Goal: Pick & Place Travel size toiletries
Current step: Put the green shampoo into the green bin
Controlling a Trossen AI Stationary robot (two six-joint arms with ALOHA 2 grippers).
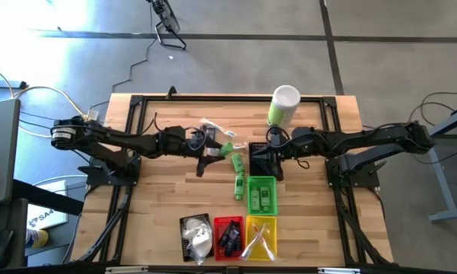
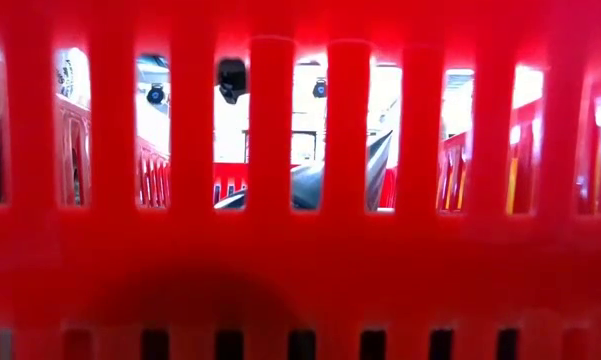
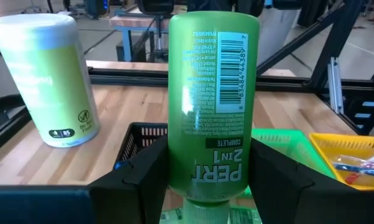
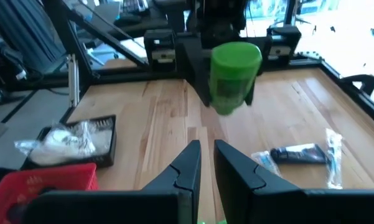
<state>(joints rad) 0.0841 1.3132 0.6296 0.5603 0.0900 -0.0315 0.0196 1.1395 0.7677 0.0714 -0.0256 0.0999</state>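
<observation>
red basket (image 2: 300, 250) wall blocking table

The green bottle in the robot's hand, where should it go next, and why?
Probably toward the green basket. The left gripper is shut on the green bottle, held above the table, and that basket already holds similar green bottles.

1. Both arms are dark, almost black, built of slim tubular links joined by bulkier rounded joint housings.
2. The left arm (image 1: 114, 141) ends at its outer side in a round, silver-ringed joint, with pale cables looping off from it.
3. The right arm (image 1: 372, 138) carries thin dark cables trailing from its outer end.
4. Each gripper has two flat, matte black, wedge-shaped fingers (image 4: 177, 171) with plain angular edges.
</observation>
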